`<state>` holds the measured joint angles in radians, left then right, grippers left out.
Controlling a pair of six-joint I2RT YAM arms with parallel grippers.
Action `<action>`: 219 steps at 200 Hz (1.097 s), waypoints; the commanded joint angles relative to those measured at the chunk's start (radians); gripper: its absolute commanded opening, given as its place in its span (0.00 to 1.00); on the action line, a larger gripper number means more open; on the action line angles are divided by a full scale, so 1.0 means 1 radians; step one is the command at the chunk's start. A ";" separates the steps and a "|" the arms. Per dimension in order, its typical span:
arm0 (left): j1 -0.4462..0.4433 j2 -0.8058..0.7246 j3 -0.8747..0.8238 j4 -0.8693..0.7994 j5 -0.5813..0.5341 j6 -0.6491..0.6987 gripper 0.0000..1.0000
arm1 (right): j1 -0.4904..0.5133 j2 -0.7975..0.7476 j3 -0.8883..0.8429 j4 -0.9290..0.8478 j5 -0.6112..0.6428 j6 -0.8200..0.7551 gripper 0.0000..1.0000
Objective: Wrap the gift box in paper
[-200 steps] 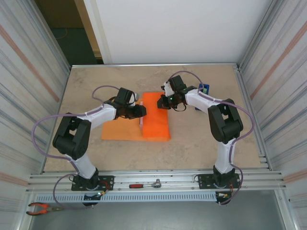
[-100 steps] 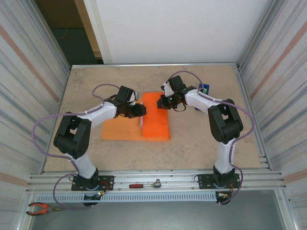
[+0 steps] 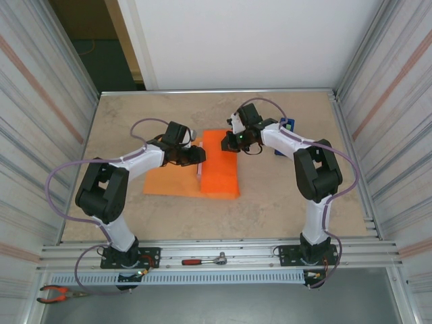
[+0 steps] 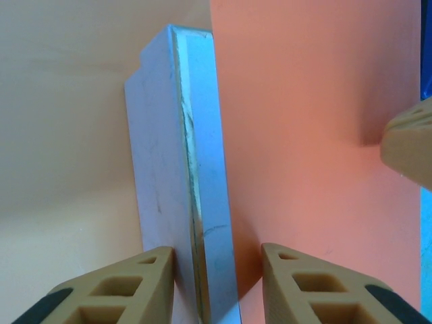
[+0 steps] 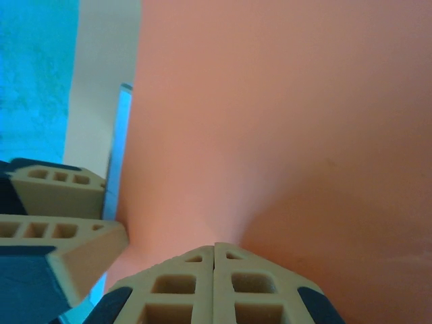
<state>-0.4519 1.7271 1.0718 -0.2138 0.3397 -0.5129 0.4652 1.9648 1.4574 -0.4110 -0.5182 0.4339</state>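
Observation:
The orange paper [image 3: 221,167] lies folded up over the gift box in the middle of the table, and its left part lies flat [image 3: 169,183]. Of the gift box, a pale edge [image 4: 181,169] shows beside the paper [image 4: 317,121]. My left gripper [image 4: 216,283] stands open astride that edge: one finger touches the pale face, the other stands apart over the paper. In the top view it sits at the fold's left side [image 3: 198,156]. My right gripper [image 5: 214,253] is shut, its tips just above the paper [image 5: 283,101] at the far end [image 3: 233,142].
A blue tape dispenser [image 3: 285,127] stands behind the right arm. A ratchet tool [image 3: 204,260] lies on the front rail and red pliers [image 3: 57,293] at the near left. Metal walls close in both sides.
My left gripper's jaws have narrowed a little round the box edge. Both arms have hardly moved, and the paper lies as before.

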 commanded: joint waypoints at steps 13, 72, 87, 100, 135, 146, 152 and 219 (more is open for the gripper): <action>-0.004 0.027 -0.034 -0.031 -0.022 0.007 0.34 | -0.015 -0.007 0.097 -0.061 -0.004 0.004 0.00; -0.007 0.017 -0.047 -0.028 -0.030 -0.010 0.34 | -0.007 0.051 0.124 -0.097 0.017 -0.022 0.00; -0.010 0.010 -0.054 -0.023 -0.032 -0.019 0.34 | -0.003 0.062 0.124 -0.102 0.024 -0.029 0.00; -0.014 0.006 -0.059 -0.016 -0.031 -0.029 0.34 | -0.002 0.073 0.125 -0.108 0.029 -0.035 0.00; -0.025 -0.002 -0.066 -0.005 -0.030 -0.057 0.34 | -0.004 0.109 0.125 -0.127 0.053 -0.056 0.00; -0.029 -0.003 -0.067 -0.002 -0.030 -0.066 0.34 | -0.006 0.116 0.119 -0.131 0.061 -0.061 0.00; -0.032 -0.004 -0.068 0.000 -0.030 -0.070 0.34 | -0.007 0.119 0.115 -0.133 0.067 -0.064 0.00; 0.011 -0.057 -0.027 -0.053 -0.043 -0.052 0.40 | -0.025 0.106 0.048 -0.111 0.080 -0.072 0.00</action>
<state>-0.4644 1.7111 1.0393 -0.1635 0.3183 -0.5732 0.4492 2.0491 1.5520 -0.4858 -0.4969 0.3870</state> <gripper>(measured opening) 0.380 0.042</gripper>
